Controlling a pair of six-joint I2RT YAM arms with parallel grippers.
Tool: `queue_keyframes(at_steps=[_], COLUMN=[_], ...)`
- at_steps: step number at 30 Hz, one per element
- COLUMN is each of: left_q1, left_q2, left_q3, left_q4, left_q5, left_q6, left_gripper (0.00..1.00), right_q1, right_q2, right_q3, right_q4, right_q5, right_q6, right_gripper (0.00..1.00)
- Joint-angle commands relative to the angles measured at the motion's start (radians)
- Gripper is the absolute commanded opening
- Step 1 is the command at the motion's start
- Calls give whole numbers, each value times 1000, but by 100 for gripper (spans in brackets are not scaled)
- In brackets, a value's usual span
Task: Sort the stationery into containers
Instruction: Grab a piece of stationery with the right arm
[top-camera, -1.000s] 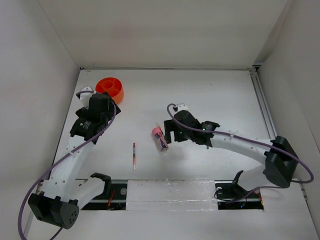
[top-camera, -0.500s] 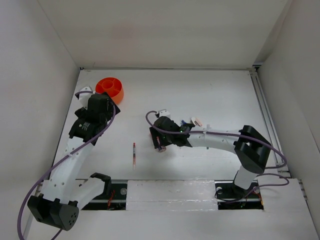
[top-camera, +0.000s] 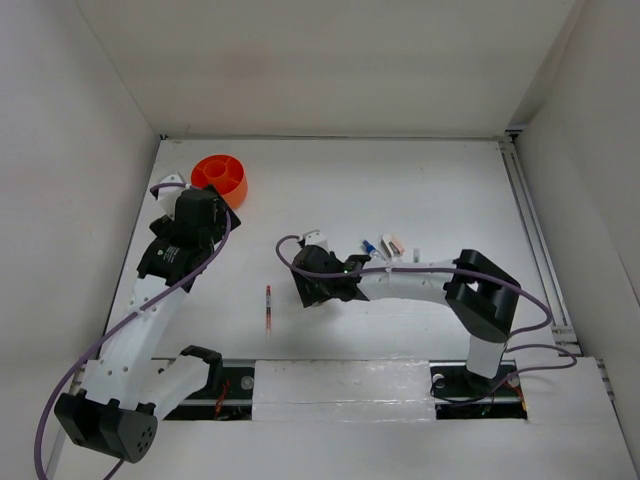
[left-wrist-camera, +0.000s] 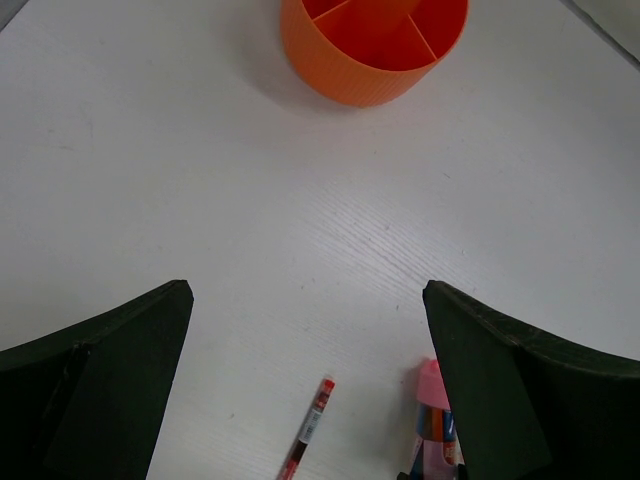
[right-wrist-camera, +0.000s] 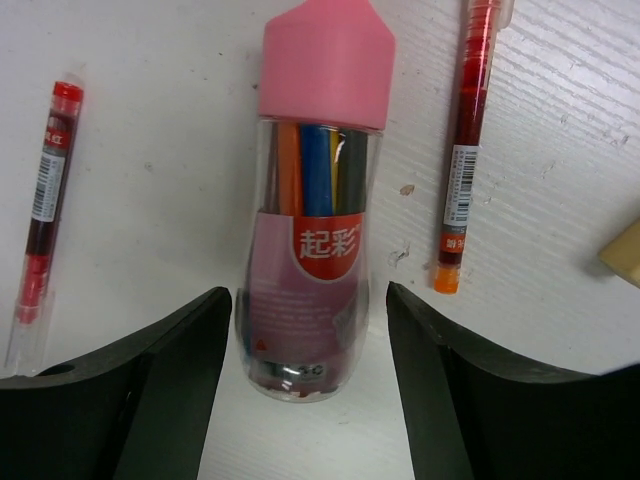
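From above, the orange cup (top-camera: 219, 175) stands at the table's far left, with the left gripper (top-camera: 200, 208) just near of it. The right gripper (top-camera: 308, 287) sits low at mid-table, and a red-white pen (top-camera: 268, 310) lies to its left.

The left wrist view shows that gripper's fingers spread wide and holding nothing, the cup beyond them.

In the right wrist view, the pink tube (right-wrist-camera: 318, 230) lies between parted fingers with a slim gap on each side, ungripped. A second pen (right-wrist-camera: 465, 150) lies to its right.
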Motion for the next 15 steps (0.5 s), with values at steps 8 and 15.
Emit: queue_keyframes(at_steps=[8,15], left_q1=[6,6], left_q2=[-27,-27], left_q3=[-9,-9], left_q4=[19,19], left_q5=[0,0], left_q6=[12,12], left_gripper=[100,100], right_q1=[5,14], right_q2=[70,52], right_q3=[38,38], right_q4=[29,29], right_q5=[17,17], right_q6=[17,17], right_gripper=[62,27])
